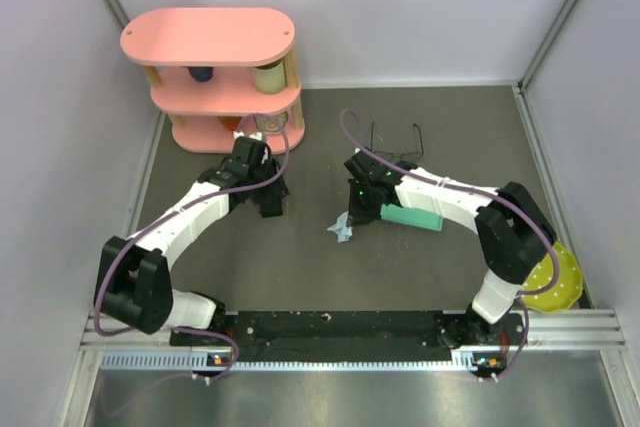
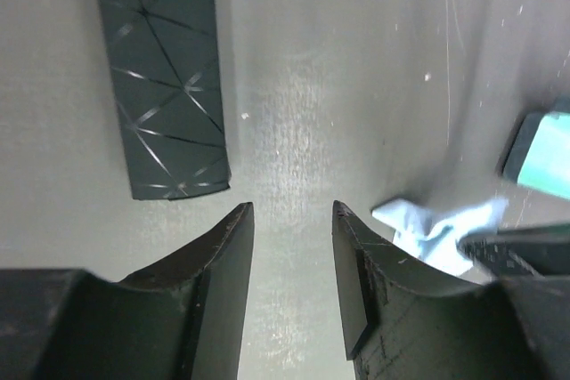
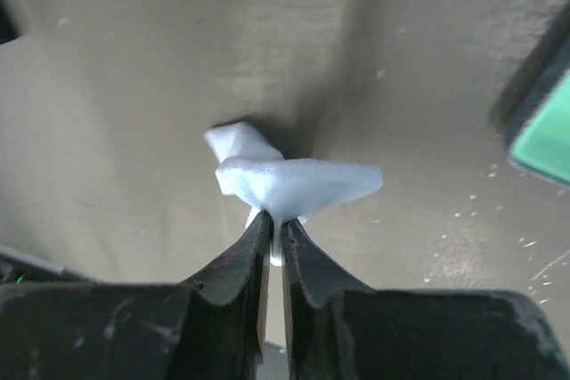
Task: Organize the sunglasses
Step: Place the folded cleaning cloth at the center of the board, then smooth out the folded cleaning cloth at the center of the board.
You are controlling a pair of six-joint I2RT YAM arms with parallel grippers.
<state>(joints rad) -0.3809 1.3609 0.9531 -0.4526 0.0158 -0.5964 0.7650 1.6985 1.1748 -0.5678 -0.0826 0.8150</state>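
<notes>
The right gripper [image 3: 272, 222] has its jaws nearly closed on one fold of the crumpled light blue cloth [image 3: 289, 180] (probably to carry it to a case). The left gripper [image 2: 292, 220] hangs half open and empty beside the black case [image 2: 165, 77]. The wire-framed sunglasses [image 1: 396, 140] lie unfolded beyond the right arm.

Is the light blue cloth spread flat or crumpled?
Crumpled: the cloth is bunched up, pinched by the shut right gripper.

Even, diffuse overhead light; shadows soft. Glare patch on the dark grey matte tabletop [image 2: 294, 122] in left wrist view. The crumpled pale blue cloth [image 3: 294, 182] is washed out and slightly blurred in right wrist view.
</notes>
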